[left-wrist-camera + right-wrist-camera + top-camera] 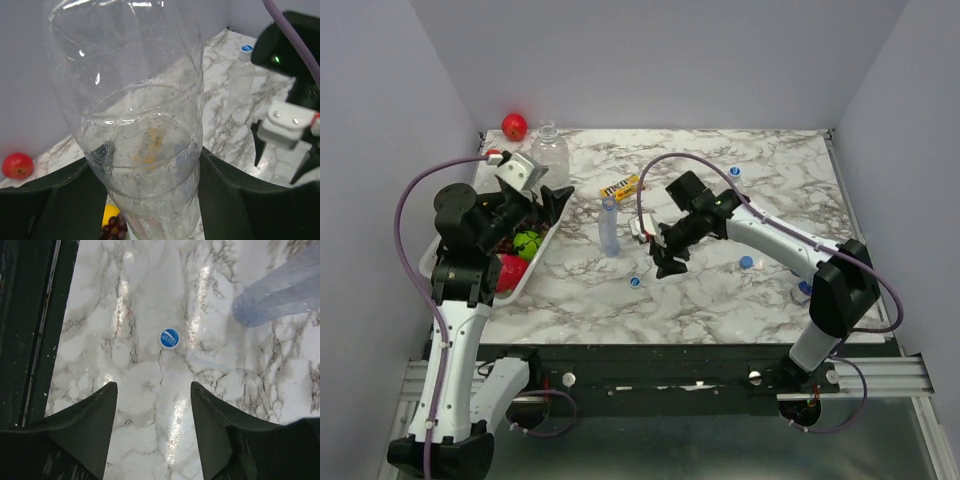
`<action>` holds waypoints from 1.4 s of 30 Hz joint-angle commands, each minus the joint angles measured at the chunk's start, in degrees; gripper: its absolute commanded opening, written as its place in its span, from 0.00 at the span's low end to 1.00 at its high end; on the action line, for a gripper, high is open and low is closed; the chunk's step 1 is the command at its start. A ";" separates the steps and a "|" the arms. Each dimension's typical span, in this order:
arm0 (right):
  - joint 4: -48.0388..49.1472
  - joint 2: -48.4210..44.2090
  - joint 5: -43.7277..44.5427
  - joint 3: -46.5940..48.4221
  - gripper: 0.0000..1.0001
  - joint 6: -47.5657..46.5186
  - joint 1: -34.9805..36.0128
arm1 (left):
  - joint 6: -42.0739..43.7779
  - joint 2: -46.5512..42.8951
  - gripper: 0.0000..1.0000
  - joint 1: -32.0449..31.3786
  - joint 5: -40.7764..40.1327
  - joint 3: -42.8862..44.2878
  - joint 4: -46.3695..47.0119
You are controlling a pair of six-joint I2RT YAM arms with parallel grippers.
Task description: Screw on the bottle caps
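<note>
My left gripper is shut on a wide clear bottle at the back left. In the left wrist view the bottle fills the gap between my fingers, and its neck has no cap. A slim blue-tinted bottle stands open mid-table and also shows in the right wrist view. My right gripper is open and empty well above the table. A blue cap lies ahead of its fingertips, seen in the right wrist view. Another cap lies to the right. A third bottle stands capped at the back.
A white tray at the left holds a green ball and a red fruit. A red fruit sits in the back left corner. A yellow candy packet lies behind the slim bottle. A blue object is partly hidden by the right arm.
</note>
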 commanded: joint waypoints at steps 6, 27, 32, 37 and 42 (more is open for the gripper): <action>8.31 9.60 9.21 0.43 0.64 -10.65 6.41 | -15.83 -4.33 0.00 10.87 -3.65 -3.27 2.19; 7.18 22.53 13.61 5.71 0.56 -6.59 11.77 | -15.92 -5.03 0.00 12.37 -2.77 -4.50 1.04; 7.35 23.32 14.31 5.71 0.54 -6.07 12.30 | -16.01 -5.12 0.00 12.37 -2.51 -4.67 1.13; 7.36 23.33 15.01 5.36 0.42 -6.07 12.65 | -16.01 -5.56 0.00 12.37 -2.07 -5.11 1.13; 6.40 16.32 17.21 0.63 0.29 -5.45 12.39 | -12.94 -5.56 0.00 12.28 7.02 -8.36 3.67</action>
